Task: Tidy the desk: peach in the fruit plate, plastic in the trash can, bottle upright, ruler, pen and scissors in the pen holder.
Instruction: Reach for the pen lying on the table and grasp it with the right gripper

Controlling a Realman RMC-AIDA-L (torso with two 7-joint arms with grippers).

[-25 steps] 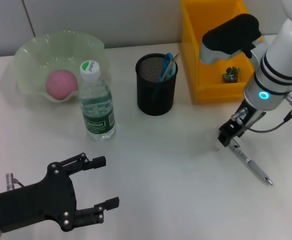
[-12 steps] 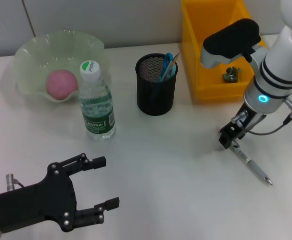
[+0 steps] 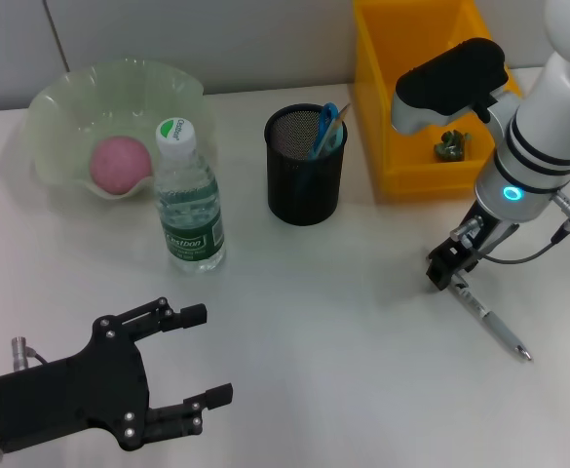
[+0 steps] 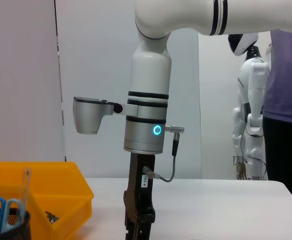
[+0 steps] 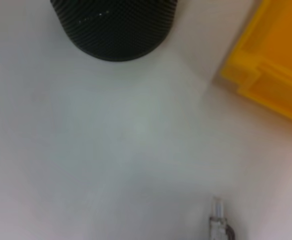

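Note:
A silver pen (image 3: 489, 322) lies on the white table at the right. My right gripper (image 3: 444, 271) stands straight down over the pen's far end and is part open; the left wrist view shows it low at the table (image 4: 139, 222). The pen's end shows in the right wrist view (image 5: 218, 225). The black mesh pen holder (image 3: 307, 171) holds blue scissors (image 3: 327, 119) and a ruler (image 3: 337, 119). The peach (image 3: 121, 163) lies in the green fruit plate (image 3: 65, 93). The bottle (image 3: 189, 200) stands upright. My left gripper (image 3: 209, 354) is open and empty at the front left.
A yellow bin (image 3: 392, 146) stands at the back right, behind my right arm, with a small dark crumpled piece (image 3: 451, 144) inside. Bare table lies between the pen holder and the pen. The bottle stands just in front of the plate.
My right gripper has sunk a little at the pen's end. The pen has stayed in place. The left arm has not moved.

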